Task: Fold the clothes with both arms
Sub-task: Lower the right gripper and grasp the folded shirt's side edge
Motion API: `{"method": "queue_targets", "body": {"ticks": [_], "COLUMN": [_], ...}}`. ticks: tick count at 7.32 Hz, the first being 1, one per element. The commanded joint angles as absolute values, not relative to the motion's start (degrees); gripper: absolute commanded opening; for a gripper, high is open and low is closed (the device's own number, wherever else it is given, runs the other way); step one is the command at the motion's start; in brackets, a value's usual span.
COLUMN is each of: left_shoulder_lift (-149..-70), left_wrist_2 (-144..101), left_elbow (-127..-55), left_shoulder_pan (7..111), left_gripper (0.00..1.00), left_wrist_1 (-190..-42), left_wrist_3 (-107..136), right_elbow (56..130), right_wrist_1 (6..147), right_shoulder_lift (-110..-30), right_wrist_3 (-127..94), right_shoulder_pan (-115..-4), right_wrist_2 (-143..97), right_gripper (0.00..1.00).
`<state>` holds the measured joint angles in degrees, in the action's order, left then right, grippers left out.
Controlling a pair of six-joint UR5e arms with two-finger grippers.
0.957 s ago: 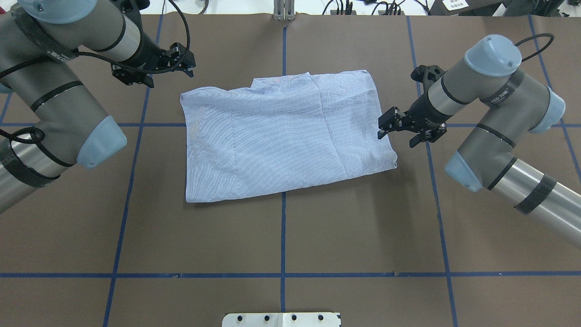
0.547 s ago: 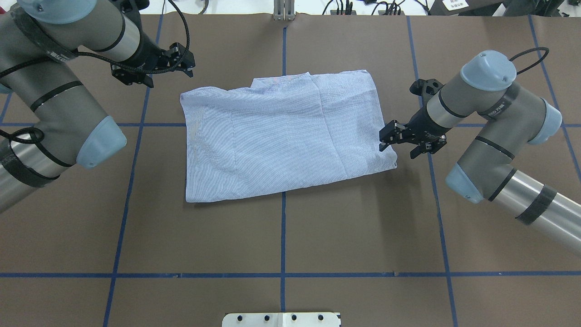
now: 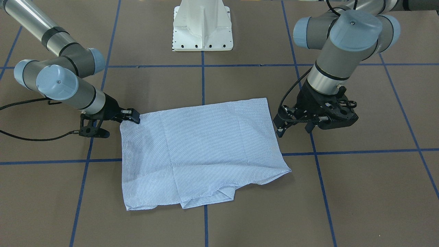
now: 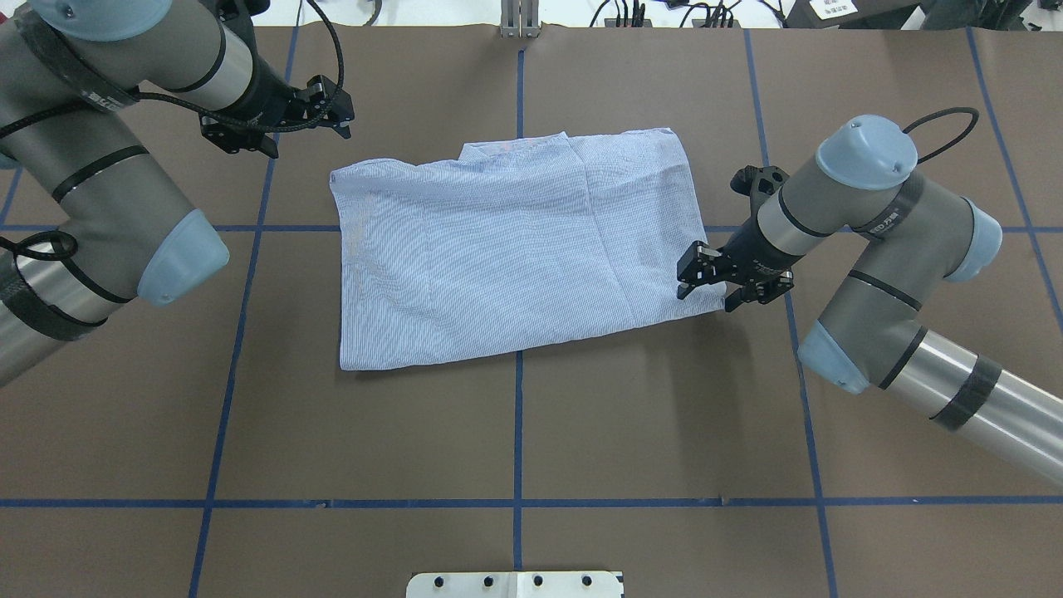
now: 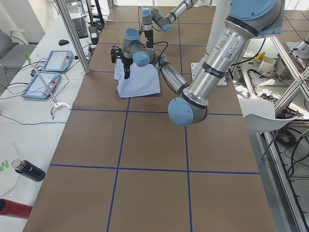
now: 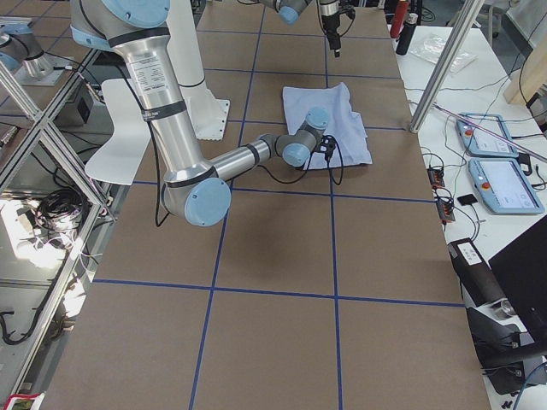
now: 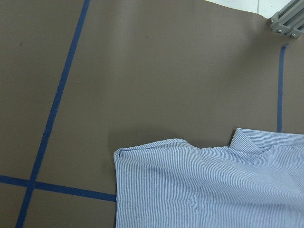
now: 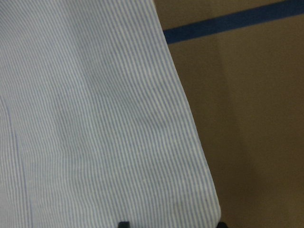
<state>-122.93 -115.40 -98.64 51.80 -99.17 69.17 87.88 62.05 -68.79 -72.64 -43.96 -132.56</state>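
Shirt (image 4: 515,249) lay flat, partly folded, mid-counter (image 4: 515,432). The right gripper (image 4: 706,295) held its jaws open and empty at the near right corner. The left gripper (image 3: 294,132) hovered open and empty by the far left corner. Probably a corner grasp was being prepared, so the jaws had to lower and pinch. The right wrist view showed the hem lying between the jaws.
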Motion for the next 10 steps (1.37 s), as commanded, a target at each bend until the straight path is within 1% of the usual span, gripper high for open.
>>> {"method": "queue_targets", "body": {"ticks": [1, 3, 5, 6, 7, 8, 10], "left_shoulder_lift": [-122.96, -122.96, -122.96, -122.87, -122.87, -122.87, -122.70], "left_wrist_2": [-115.49, -115.40, -115.40, -115.40, -115.40, -115.40, -115.31], "left_elbow": [-98.96, -98.96, -99.05, -99.05, -99.05, -98.97, -98.88], "left_shoulder_pan": [51.94, 51.86, 51.86, 51.94, 51.86, 51.94, 51.94], "left_gripper": [1.00, 1.00, 1.00, 1.00, 1.00, 1.00, 0.99], "left_wrist_1": [-99.14, -99.14, -99.23, -99.23, -99.23, -99.23, -99.23], "left_wrist_3": [69.17, 69.17, 69.17, 69.17, 69.17, 69.17, 69.17], "right_elbow": [87.89, 87.37, 86.66, 86.75, 87.01, 87.79, 92.87], "right_wrist_1": [62.05, 62.05, 62.14, 62.14, 62.05, 61.88, 61.96], "right_shoulder_lift": [-68.99, -69.08, -69.08, -69.00, -69.08, -69.26, -72.05], "right_wrist_3": [-72.86, -72.77, -72.60, -72.51, -72.51, -72.16, -71.98], "right_shoulder_pan": [-44.91, -45.35, -45.44, -45.70, -45.96, -46.49, -46.50], "right_wrist_2": [-132.89, -132.46, -132.36, -132.45, -132.45, -132.45, -132.45], "right_gripper": [0.52, 0.56, 0.55, 0.50, 0.20, 0.00, 0.00]}}
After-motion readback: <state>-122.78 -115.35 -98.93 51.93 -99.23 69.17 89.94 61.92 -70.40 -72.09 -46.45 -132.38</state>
